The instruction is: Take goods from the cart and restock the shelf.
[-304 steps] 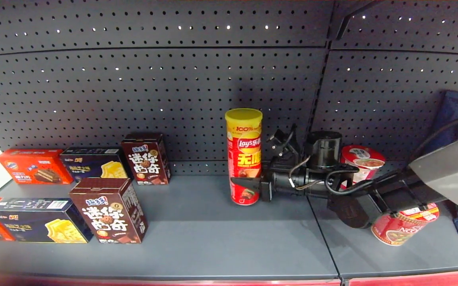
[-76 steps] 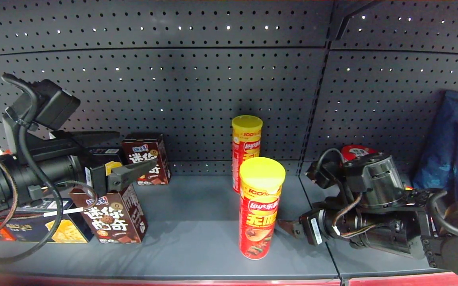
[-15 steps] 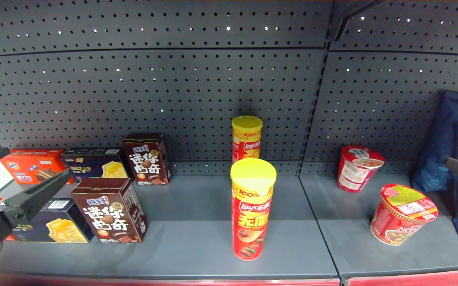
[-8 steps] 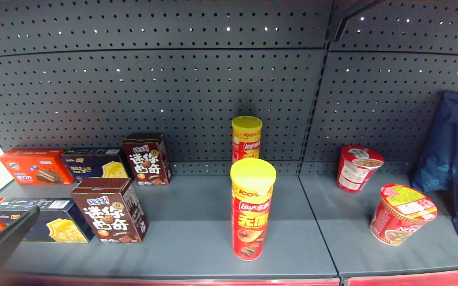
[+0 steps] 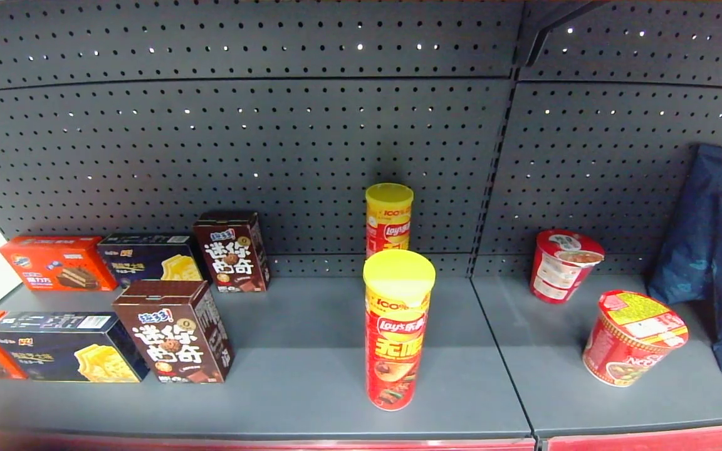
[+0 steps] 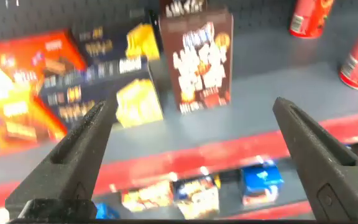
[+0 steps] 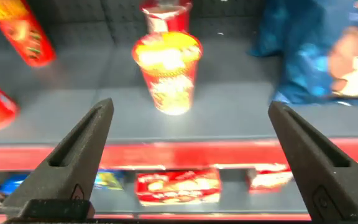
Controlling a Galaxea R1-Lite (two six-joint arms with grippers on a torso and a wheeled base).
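Two red chip cans with yellow lids stand mid-shelf, one at the front [image 5: 397, 329] and one behind it [image 5: 388, 219] by the pegboard. Brown cookie boxes [image 5: 175, 330] [image 5: 231, 249] stand to their left. Two red cup noodles [image 5: 633, 337] [image 5: 563, 265] sit on the right panel. My left gripper [image 6: 194, 143] is open and empty, out in front of the shelf's red edge [image 6: 229, 165] and facing the front brown box [image 6: 197, 59]. My right gripper [image 7: 191, 149] is open and empty too, facing the front cup noodle [image 7: 166, 71] from off the shelf.
Orange and dark blue boxes [image 5: 54, 270] [image 5: 63, 356] fill the shelf's left end. Blue bags [image 5: 718, 250] lean at the far right. A lower shelf with packaged goods [image 7: 176, 186] shows under the red edge. Bare shelf lies around the front can.
The left gripper's finger has slid out of the head view at the lower left, and the right one left at the right edge a moment before. The front can has moved from further back to the front of the shelf; the other goods have not moved.
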